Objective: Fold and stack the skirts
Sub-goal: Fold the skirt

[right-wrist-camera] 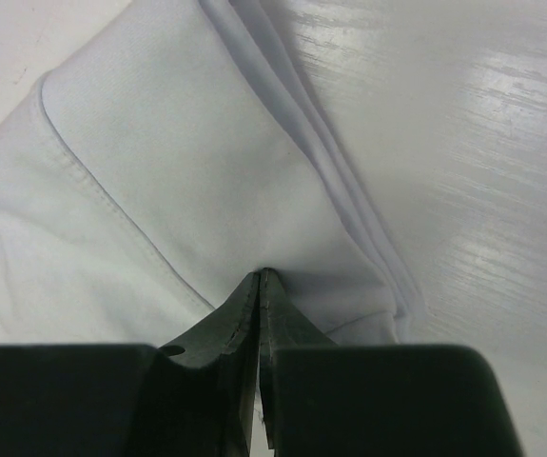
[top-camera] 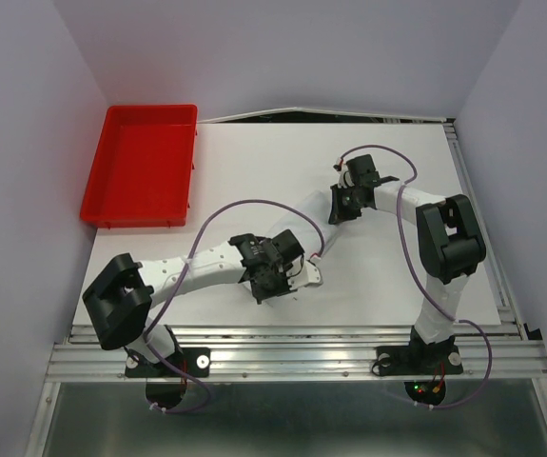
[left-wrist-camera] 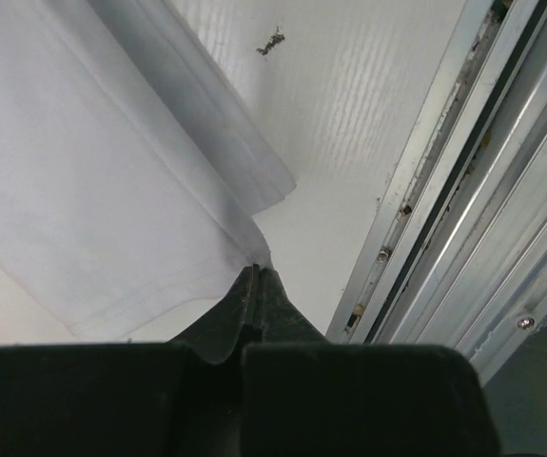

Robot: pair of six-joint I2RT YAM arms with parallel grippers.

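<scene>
Red tray [top-camera: 145, 162] on a white table [top-camera: 254, 162], rails [top-camera: 302, 347] along the near edge
The tray lies at the table's far left corner, its long side running away from the rails, close to the left wall [top-camera: 26, 143]. The rails are bare grooved aluminium. In the left wrist view a small dark speck [left-wrist-camera: 271, 41] lies on the ribbed tabletop, well apart from the rails

The skirt [left-wrist-camera: 92, 171] runs off both wrist views' edges.

I'm counting one white skirt [right-wrist-camera: 159, 190], one red tray [top-camera: 140, 176] at the far-left corner, two grippers: left gripper [left-wrist-camera: 257, 276], right gripper [right-wrist-camera: 262, 276].
</scene>
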